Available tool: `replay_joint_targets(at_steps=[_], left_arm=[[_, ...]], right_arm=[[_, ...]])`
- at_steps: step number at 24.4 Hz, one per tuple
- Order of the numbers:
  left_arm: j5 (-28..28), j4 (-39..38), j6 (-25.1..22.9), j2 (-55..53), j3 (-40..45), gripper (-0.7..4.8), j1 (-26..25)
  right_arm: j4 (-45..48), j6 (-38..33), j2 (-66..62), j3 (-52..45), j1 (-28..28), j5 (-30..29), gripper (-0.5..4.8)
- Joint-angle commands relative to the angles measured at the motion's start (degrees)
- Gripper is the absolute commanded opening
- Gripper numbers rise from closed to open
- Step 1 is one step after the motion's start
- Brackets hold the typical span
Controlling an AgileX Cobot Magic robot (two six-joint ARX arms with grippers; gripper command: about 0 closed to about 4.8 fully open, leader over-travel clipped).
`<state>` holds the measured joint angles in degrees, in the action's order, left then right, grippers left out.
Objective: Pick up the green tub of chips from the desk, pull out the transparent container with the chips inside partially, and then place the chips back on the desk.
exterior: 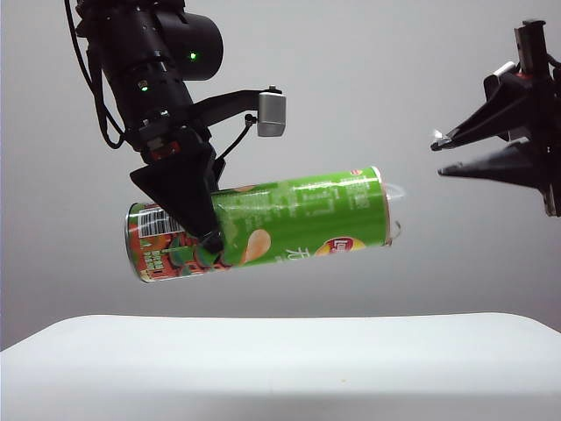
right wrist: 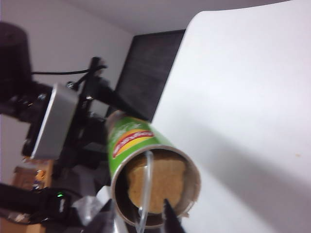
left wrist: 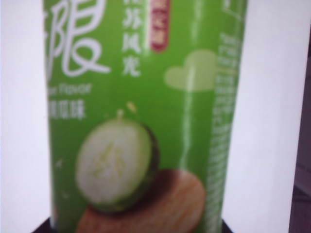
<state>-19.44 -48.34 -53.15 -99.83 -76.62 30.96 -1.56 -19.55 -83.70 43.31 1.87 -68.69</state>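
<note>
Below everything lies the counter [exterior: 280, 360], a broad white matte slab with rounded corners, bare in the exterior view. Well above it hangs the tub [exterior: 263, 224], a long bright-green cylinder with metal rims, nearly level, its open mouth tipped slightly up toward the right arm. Printed card skin, a barcode and orange-red graphics at the closed end, a cucumber slice and chip pictured on the side in the left wrist view [left wrist: 141, 116].

Next in size, the left gripper [exterior: 203, 232]: its black jaws clamp the tub around the body near the closed end, set wide to span its girth. The right gripper [exterior: 438, 156] stands off to the right of the mouth, apart from it, jaws slightly parted and holding nothing.

At the mouth a sliver of the clear tray [exterior: 396, 191] pokes out; from the right wrist view its thin rim [right wrist: 146, 184] crosses the face of the chips [right wrist: 158, 182], a golden stack filling the bore.

I'd judge the tub light and stiff, though it may dent under a hard squeeze, and its glossy skin may slip, so the mid-body grip suits it. The tray looks flimsy and slick; it wants a gentle pinch on its rounded lip and a straight pull. The chips are brittle.
</note>
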Motion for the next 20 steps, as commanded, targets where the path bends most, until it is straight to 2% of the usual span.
replay_joint_targets(at_steps=[1, 4, 12, 16, 17, 18, 20], left_arm=[[-4.85, 1.95, -0.44, 0.46, -0.28, 2.67, -0.04], [-6.45, 2.43, -0.44, 0.46, -0.28, 2.67, -0.02], [-6.58, 4.35, -0.44, 0.42, -0.28, 2.67, -0.04], [-9.53, 4.7, -0.42, 0.42, -0.28, 2.63, -0.02], [-10.47, 4.7, -0.42, 0.42, -0.28, 2.63, 0.04], [-10.54, 4.74, -0.42, 0.42, -0.28, 2.63, 0.04], [-10.71, 4.72, -0.42, 0.42, -0.28, 2.63, 0.04]], right_arm=[[0.04, 0.48, 0.2, 0.15, -1.4, -2.32, 1.54], [0.04, 0.57, 0.17, 0.15, -2.45, -2.43, 1.54], [-0.07, 0.52, 0.17, 0.15, -5.29, -1.99, 1.52], [-0.31, 0.57, 0.17, 0.15, -6.51, -0.7, 1.42], [-0.31, 0.57, 0.17, 0.15, -6.51, -0.33, 1.06], [-0.33, 0.57, 0.17, 0.15, -6.51, -0.46, 1.04], [-0.31, 0.66, 0.17, 0.15, -6.51, -0.39, 0.57]])
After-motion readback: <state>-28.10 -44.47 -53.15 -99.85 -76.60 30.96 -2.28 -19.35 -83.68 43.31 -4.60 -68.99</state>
